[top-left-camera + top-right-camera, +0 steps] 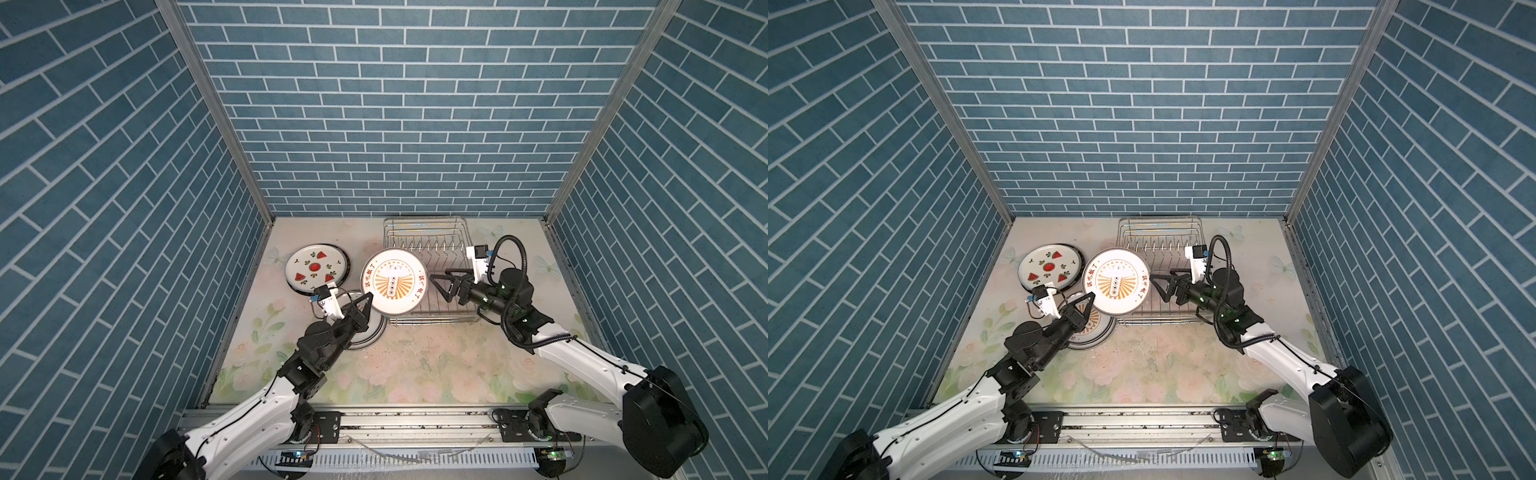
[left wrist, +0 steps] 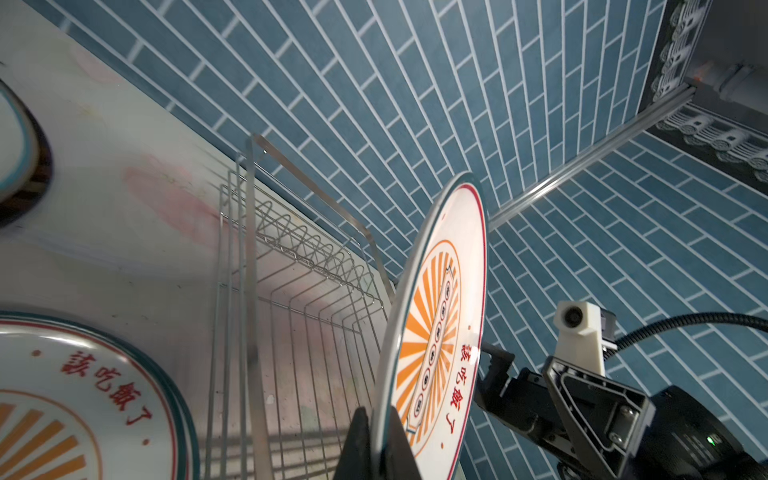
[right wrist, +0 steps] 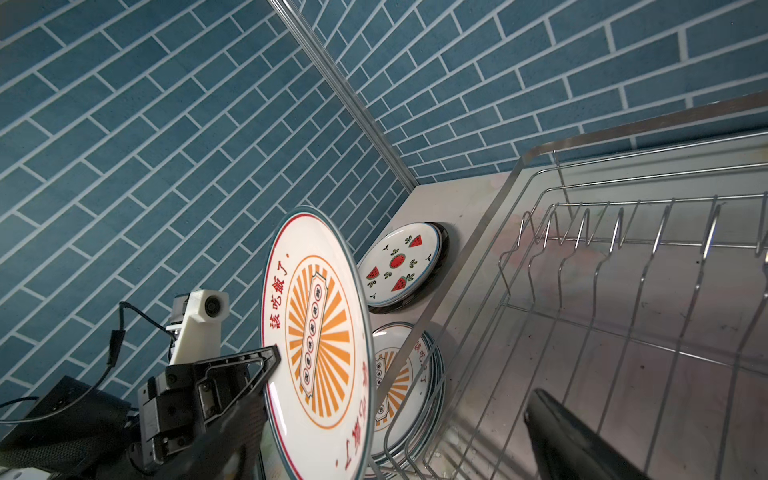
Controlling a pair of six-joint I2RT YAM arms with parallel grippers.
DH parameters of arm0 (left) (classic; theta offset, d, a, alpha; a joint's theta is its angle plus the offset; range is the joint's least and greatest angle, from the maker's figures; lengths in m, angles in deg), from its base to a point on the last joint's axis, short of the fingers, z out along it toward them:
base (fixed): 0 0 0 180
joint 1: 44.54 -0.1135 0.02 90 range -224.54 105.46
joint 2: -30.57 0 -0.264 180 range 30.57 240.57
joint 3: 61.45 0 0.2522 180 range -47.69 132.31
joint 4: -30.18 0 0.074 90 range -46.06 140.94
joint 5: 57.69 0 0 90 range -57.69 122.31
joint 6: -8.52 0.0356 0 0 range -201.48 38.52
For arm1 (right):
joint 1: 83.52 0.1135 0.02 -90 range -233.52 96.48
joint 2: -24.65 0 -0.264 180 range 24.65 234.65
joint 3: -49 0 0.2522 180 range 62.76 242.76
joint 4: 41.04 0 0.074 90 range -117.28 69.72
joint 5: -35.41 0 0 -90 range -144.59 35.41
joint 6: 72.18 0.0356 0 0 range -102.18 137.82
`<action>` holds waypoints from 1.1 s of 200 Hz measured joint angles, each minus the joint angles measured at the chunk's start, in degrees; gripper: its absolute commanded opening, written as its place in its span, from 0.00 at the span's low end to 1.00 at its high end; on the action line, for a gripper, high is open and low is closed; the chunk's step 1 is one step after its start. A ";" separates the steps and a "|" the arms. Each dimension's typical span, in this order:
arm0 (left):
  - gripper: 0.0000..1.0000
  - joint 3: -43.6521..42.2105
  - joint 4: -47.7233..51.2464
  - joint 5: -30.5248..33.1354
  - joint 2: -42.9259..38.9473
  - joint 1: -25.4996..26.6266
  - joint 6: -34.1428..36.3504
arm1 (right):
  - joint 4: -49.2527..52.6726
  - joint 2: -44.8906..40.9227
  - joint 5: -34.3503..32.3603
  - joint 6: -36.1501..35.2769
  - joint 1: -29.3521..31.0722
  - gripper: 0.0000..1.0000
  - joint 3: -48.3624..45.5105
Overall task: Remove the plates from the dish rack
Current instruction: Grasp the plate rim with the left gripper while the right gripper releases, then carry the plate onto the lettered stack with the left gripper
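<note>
The left gripper [image 1: 370, 296] was pinched shut on the near-left rim of a sunburst plate [image 1: 392, 280], holding it off the floral table [image 1: 415, 365] and tilted up on edge, its face turned toward the top views. The plate was round and white with a thin red line inside a dark teal rim. Orange rays fanned out from an upright banner of small circles at its centre, and red Chinese characters ran along both sides. It hung just off the near-left corner of the dish rack [image 1: 424, 226], between the rack and the plates lying on the left. The left wrist view showed the two black fingers [image 2: 357, 440] clamped on either side of its edge. The right gripper [image 1: 437, 287] stood with its jaws spread wide above the rack's near part, just right of the held plate and gripping nothing. The rack, a silver wire basket with a row of upright prongs, sat at the far middle of the table. On the far left a watermelon plate [image 1: 313, 266] lay flat on a larger dark-rimmed plate [image 1: 347, 266]. Nearer, partly under the left arm, lay a stack of plates [image 1: 374, 332] whose top one bore the same orange rays and red lettering.
</note>
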 measured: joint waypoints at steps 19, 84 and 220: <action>0.00 -0.07 4.00 0.24 -2.40 -2.64 -1.11 | 0.35 -0.48 -0.28 -0.52 0.00 0.99 0.00; 0.00 -0.02 20.33 6.21 -9.77 -4.33 -2.78 | 5.64 5.27 -0.11 -4.98 3.39 0.99 3.50; 0.00 0.94 40.83 21.70 -19.61 -4.44 -11.28 | 14.10 15.67 -4.50 -11.06 10.25 0.99 13.20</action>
